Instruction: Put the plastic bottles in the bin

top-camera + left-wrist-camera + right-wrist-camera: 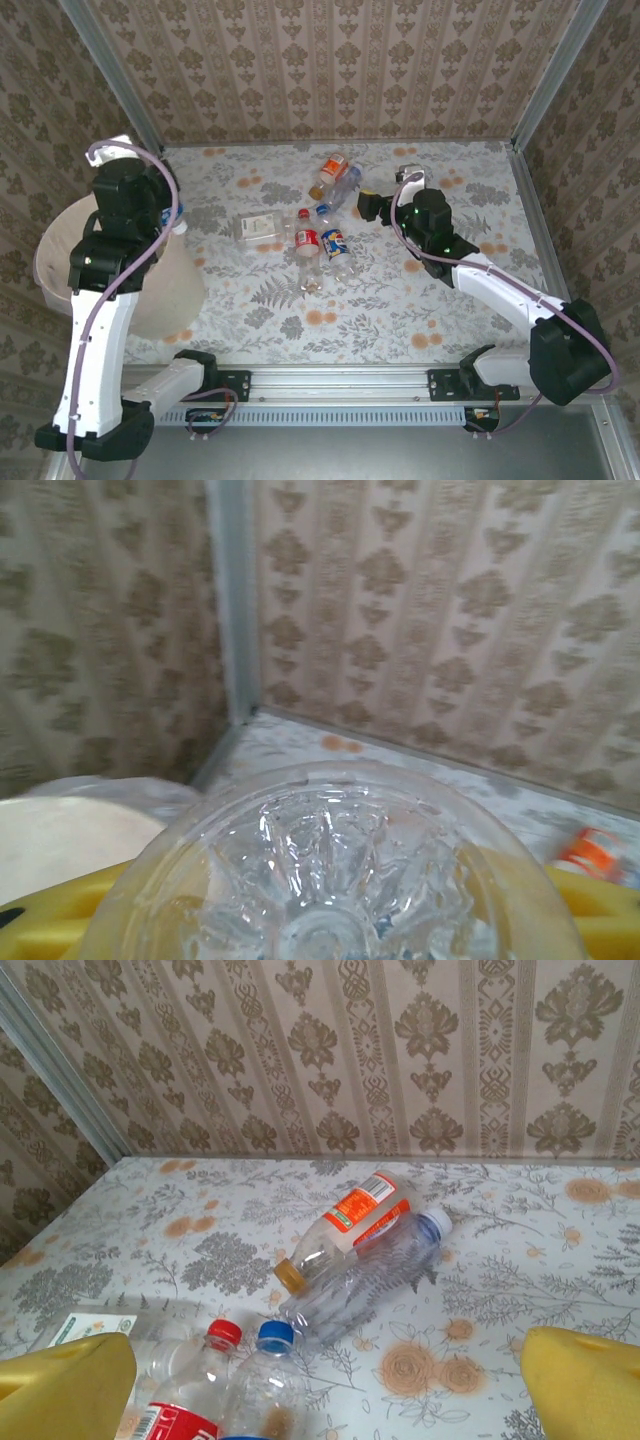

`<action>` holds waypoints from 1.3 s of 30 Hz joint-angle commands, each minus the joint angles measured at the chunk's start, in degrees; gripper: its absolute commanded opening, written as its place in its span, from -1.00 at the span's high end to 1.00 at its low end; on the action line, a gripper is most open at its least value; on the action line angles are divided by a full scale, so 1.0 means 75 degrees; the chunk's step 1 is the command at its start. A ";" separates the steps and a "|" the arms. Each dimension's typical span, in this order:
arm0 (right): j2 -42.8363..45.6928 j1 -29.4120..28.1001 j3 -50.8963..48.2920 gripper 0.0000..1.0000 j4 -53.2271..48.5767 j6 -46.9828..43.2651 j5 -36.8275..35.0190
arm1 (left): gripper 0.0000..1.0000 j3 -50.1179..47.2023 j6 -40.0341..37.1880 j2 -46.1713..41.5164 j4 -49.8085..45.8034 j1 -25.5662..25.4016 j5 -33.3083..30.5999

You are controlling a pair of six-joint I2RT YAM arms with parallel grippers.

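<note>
Overhead, a floral-patterned table point(400, 300) is seen, walled in by patterned wallpaper. The bin point(165, 290), pale and round, stands at the table's left edge. The left arm is raised over it, and the left gripper point(172, 218) is placed above the bin's far right rim. In the left wrist view, the left gripper point(320, 910) is clamped on a held bottle point(330, 870), clear plastic, whose ribbed base is turned toward the camera between the yellow fingers point(40, 920). A pale part of the bin point(70, 840) is seen low on the left in that view.

Five bottles are left lying on the table, well apart from the bin. An orange bottle point(332, 170) lies farthest back, touching a clear bottle point(347, 186) just beside it. Nearer the middle, a red bottle point(307, 245) and a blue bottle point(336, 245) lie side by side, caps pointing away from the arms. A flat bottle point(258, 227) lies just to their left.

The right gripper point(368, 205) is held well above the table near the clear bottle, its jaws spread wide with nothing between them. In the right wrist view, the right gripper point(325, 1355) is aimed at the group: the orange bottle point(360, 1215) and clear bottle point(370, 1270) ahead, the red bottle point(190, 1400) and blue bottle point(262, 1385) below, the flat bottle point(92, 1328) at the left.
</note>
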State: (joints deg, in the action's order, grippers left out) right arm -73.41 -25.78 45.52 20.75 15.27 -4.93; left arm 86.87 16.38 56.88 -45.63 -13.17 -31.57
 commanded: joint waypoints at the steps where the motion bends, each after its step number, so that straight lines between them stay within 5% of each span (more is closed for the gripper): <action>1: -0.0057 -0.0031 -0.0087 -1.00 0.0480 0.0188 -0.0392 | -0.17 0.0258 -0.0470 0.0006 -0.0744 0.0413 -0.1291; 5: -0.0181 -0.0031 -0.0040 -1.00 0.0696 0.0150 -0.0368 | -0.19 0.0153 -0.0492 -0.0055 -0.1061 0.0996 -0.1675; 17: -0.0243 -0.0031 0.0176 -1.00 0.0839 -0.0205 -0.0275 | -0.23 -0.0292 -0.0192 0.0189 -0.1870 0.3734 -0.0891; 23: -0.0176 -0.0031 0.0183 -1.00 0.0831 -0.0354 -0.0149 | -0.68 -0.0627 -0.0084 0.0647 -0.2190 0.5109 0.0116; 32: 0.0045 -0.0034 -0.0022 -1.00 0.0701 -0.0237 -0.0324 | -0.82 -0.0026 -0.0050 0.0619 -0.2109 0.4978 0.0918; 39: 0.0049 -0.0031 -0.0109 -1.00 0.0657 -0.0161 -0.0365 | -0.92 0.0325 0.0181 0.0453 -0.1759 0.3396 0.1464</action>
State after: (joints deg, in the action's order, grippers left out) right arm -74.52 -25.78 45.50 24.23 13.63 -6.09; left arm 87.15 15.90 61.69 -60.62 16.38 -23.53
